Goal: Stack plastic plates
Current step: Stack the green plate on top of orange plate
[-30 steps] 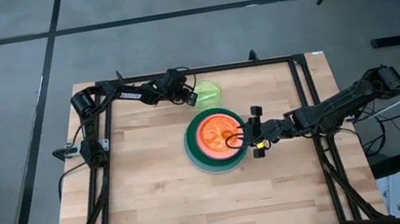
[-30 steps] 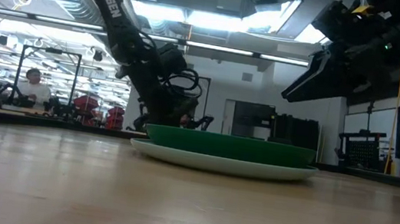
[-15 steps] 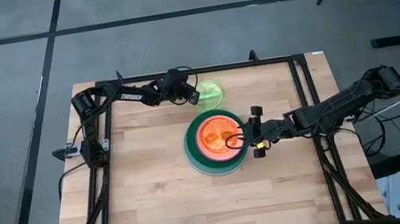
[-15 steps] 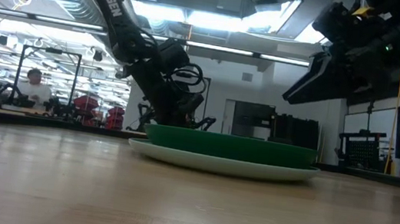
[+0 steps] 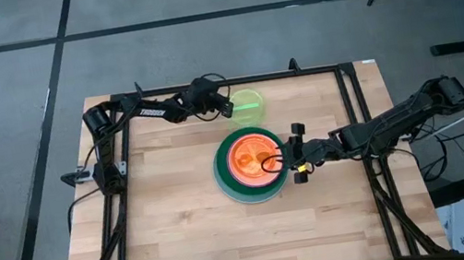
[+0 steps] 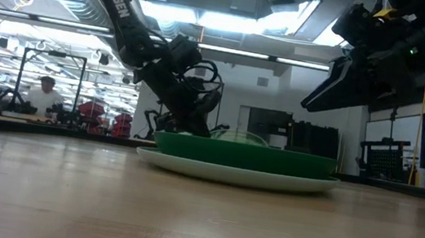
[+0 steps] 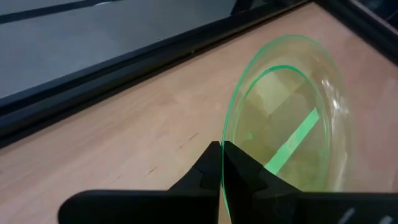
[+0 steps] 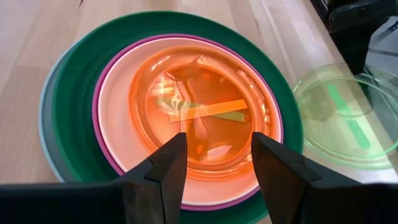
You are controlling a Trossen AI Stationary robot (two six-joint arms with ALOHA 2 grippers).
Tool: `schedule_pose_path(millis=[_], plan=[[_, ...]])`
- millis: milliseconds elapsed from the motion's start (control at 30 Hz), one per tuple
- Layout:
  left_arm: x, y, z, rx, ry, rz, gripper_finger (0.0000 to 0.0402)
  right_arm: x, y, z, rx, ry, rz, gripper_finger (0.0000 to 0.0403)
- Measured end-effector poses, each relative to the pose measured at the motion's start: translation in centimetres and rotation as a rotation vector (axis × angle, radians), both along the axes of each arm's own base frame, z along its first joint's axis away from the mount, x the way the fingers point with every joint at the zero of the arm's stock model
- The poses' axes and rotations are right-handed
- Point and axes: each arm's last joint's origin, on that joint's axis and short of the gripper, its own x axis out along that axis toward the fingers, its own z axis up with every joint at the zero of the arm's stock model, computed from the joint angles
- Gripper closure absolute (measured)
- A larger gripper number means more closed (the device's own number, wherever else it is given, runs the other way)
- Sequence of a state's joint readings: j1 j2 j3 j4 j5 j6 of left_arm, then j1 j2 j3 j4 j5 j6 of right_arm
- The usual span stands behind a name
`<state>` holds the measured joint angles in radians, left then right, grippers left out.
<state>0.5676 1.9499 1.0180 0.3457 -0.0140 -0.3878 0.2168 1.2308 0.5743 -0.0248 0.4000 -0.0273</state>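
Note:
A stack of plates (image 5: 251, 160) sits mid-table: light blue at the bottom, then dark green, magenta, a pale plate, and orange (image 8: 202, 112) on top. A translucent lime green plate (image 5: 249, 105) is behind it, near the table's far edge, also seen in the right wrist view (image 8: 345, 118). My left gripper (image 5: 224, 105) is at that plate's left rim, shut on it. My right gripper (image 5: 281, 157) hovers open over the stack's right edge, its fingers (image 8: 171, 165) apart above the orange plate. My left gripper pinches the lime plate's rim (image 7: 229, 134) on its left side, one finger on the inner face and one on the outer. The fingers come slanting down from the table's left. The plate (image 7: 286, 118) is tilted, its held side raised; whether its far side touches the table I cannot tell.
A black frame rail (image 5: 233, 80) runs along the table's far edge just behind the lime plate, with more rails at the left and right sides. Bare wood (image 5: 193, 239) lies in front of the stack. A person (image 6: 41, 95) sits in the room beyond.
My left gripper has moved a little toward the table's right and risen, carrying the lime plate with it. The plate's held side has come up, so it now shows above the green plate's rim in the low view. My right gripper has kept still.

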Motion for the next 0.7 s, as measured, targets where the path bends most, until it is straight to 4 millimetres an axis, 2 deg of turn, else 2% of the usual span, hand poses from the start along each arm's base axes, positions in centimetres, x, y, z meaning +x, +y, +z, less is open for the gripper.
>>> schedule_pose_path(millis=[167,367,700], plan=[[0.0,0.0,0.7,0.015,-0.025,-0.001,0.0399,-0.1,1.0,0.1,-0.023,-0.017,0.021,0.0231],[-0.1,-0.3,3.1,0.076,-0.066,-0.003,0.0399,-0.5,2.1,0.2,-0.094,-0.028,0.031,0.0231],[0.4,-3.6,7.4,0.144,-0.133,-0.127,0.0399,-0.7,3.8,1.2,-0.183,-0.059,0.053,0.0231]])
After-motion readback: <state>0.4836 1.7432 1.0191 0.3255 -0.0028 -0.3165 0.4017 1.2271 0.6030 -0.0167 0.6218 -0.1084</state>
